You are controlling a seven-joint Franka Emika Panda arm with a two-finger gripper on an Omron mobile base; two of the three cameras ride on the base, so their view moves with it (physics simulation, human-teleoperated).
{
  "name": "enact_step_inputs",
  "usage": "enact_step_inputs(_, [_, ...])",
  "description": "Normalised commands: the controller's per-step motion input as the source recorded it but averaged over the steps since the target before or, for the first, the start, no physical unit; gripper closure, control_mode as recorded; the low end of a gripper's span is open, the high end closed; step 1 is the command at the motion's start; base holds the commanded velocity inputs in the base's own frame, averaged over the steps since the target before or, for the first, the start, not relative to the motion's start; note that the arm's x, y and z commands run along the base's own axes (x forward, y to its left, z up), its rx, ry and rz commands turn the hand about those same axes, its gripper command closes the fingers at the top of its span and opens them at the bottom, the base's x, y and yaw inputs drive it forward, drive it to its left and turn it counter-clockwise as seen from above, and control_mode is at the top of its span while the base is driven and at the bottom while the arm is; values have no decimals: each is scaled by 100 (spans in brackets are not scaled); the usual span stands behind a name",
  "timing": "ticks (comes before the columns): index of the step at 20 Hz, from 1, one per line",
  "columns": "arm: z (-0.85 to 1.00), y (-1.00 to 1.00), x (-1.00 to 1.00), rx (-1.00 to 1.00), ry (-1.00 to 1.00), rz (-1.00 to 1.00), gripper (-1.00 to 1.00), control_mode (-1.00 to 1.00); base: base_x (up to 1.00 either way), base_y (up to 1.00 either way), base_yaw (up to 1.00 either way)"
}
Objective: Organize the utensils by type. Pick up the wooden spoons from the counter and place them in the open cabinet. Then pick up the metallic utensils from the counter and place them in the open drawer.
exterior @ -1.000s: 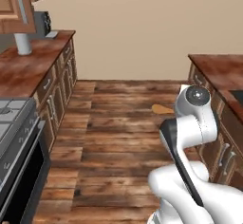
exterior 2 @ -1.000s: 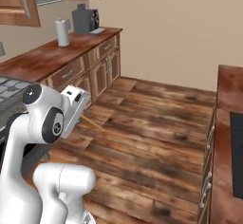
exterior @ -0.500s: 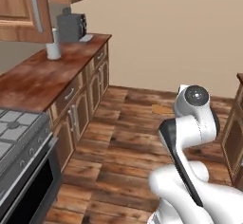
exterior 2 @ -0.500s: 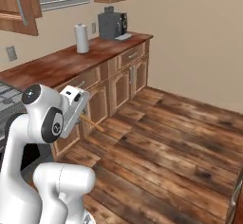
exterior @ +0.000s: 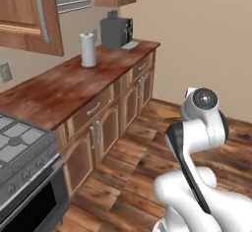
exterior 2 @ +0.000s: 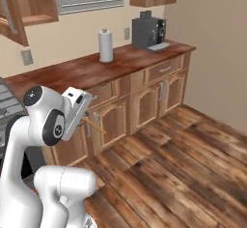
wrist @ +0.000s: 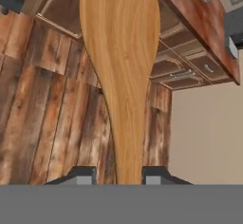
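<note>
1. Since a second ago the whole scene has swung round with the base: the counter (exterior: 64, 86) with its paper towel roll (exterior: 88, 49) and coffee machine (exterior: 117, 30) now shows more fully and nearer the middle of the view, where before it sat at the left edge, partly cut off; the spoon in my grip has kept its place.
2. My fingers (wrist: 84, 174) are clenched on the spoon (wrist: 122, 61); its handle runs up between the two tips and the broad bowl fans out ahead.
3. From the right base view, my gripper (exterior 2: 81, 107) sits at chest height, close in to my own body, with the spoon handle (exterior 2: 94, 125) poking out toward the counter's cupboard doors (exterior 2: 113, 123).
4. My arm is folded up tight, elbow high, forearm doubled back down toward the base, hand out over the wooden floor (exterior 2: 178, 164).
5. From the left base view, the spoon bowl (exterior: 168, 112) peeks out just left of my upper joint, over the floor.
6. Wall cabinet (exterior: 29, 14) with a grey bar handle hangs above the counter's near end, beside the stove (exterior: 19, 145).
</note>
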Motion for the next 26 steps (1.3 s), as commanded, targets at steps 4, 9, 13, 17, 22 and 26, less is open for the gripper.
enact_step_inputs(4, [0, 0, 0, 0, 0, 0, 100, 100, 100, -54, 51])
enact_step_inputs(9, [0, 0, 0, 0, 0, 0, 100, 100, 100, -39, 51])
enact_step_inputs(13, [0, 0, 0, 0, 0, 0, 100, 100, 100, -29, 54])
enact_step_inputs(17, [0, 0, 0, 0, 0, 0, 100, 100, 94, -33, 52])
enact_step_inputs(22, [0, 0, 0, 0, 0, 0, 100, 100, 66, -25, 45])
enact_step_inputs(26, [0, 0, 0, 0, 0, 0, 100, 100, 43, -32, 36])
